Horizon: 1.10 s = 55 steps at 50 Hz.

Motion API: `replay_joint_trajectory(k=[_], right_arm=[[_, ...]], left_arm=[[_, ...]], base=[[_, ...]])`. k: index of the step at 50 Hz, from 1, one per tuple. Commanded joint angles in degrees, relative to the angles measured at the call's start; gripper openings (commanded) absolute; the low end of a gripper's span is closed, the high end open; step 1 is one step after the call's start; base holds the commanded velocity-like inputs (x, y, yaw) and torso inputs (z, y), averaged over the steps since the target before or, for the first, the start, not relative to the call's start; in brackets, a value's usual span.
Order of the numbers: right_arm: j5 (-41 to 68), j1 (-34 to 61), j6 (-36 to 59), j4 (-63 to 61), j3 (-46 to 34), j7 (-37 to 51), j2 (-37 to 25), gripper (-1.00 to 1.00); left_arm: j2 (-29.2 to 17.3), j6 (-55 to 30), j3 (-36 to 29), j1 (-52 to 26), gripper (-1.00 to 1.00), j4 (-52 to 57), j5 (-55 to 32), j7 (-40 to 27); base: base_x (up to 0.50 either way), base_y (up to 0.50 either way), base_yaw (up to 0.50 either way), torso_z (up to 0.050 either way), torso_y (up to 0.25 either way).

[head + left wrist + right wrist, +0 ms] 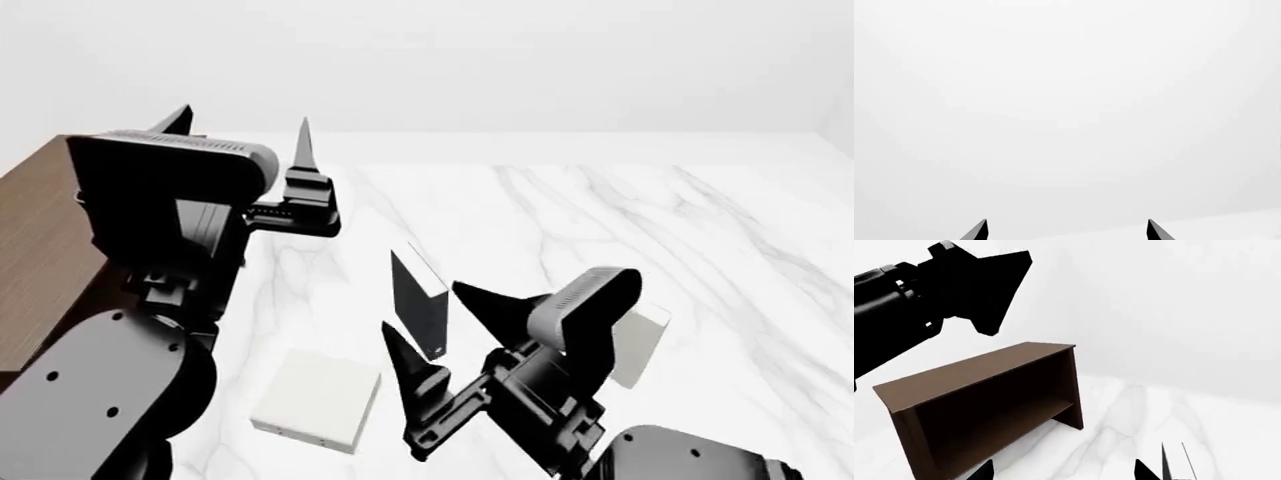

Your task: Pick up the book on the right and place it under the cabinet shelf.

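Nothing grasped yet: book (638,345) upright behind right gripper (447,330) (jaws spread, empty); left gripper (240,135) likewise open, empty. Pickup and cabinet shelf (1004,425) placement remaining.

Matte black arms with grey rounded housings, small screws, and 2 pointed black jaws each.

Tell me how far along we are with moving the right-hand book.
Done: nothing yet. The pale book stands on the table, partly hidden behind the right arm, and nothing grips it. In hand: the right gripper is open and empty, facing the cabinet; the left gripper is open too. Left: grasp the book, carry it over and set it under the shelf.
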<state>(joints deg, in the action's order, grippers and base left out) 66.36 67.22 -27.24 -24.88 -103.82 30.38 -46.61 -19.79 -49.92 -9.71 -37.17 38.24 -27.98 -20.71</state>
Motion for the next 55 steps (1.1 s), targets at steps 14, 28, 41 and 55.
replay_joint_trajectory(k=[14, 28, 41, 55], right_arm=[[-4.0, 19.2, 7.4, -9.9, 11.2, 21.1, -17.1, 1.0], [-4.9, 24.3, 16.6, -8.3, 12.6, 26.5, -23.1, 1.0], [-4.5, 25.0, 16.9, -7.4, 13.7, 27.8, -25.7, 1.0], [-4.2, 24.1, 16.2, -6.4, 13.8, 27.4, -25.8, 1.0]], left_arm=[[0.0, 1.0, 0.6, -0.7, 1.0, 1.0, -1.5, 0.3], [2.0, 0.3, -2.2, -1.5, 1.0, 2.7, -3.2, 0.5], [4.8, 2.0, -7.6, -0.5, 1.0, 2.1, -3.1, 1.2], [5.5, 6.0, -13.6, 3.2, 1.0, 0.6, -0.2, 2.0]], base=[[0.0, 0.0, 0.0, 0.0, 0.0], [0.0, 0.0, 0.0, 0.0, 0.0], [0.0, 0.0, 0.0, 0.0, 0.0], [0.0, 0.0, 0.0, 0.0, -0.006]])
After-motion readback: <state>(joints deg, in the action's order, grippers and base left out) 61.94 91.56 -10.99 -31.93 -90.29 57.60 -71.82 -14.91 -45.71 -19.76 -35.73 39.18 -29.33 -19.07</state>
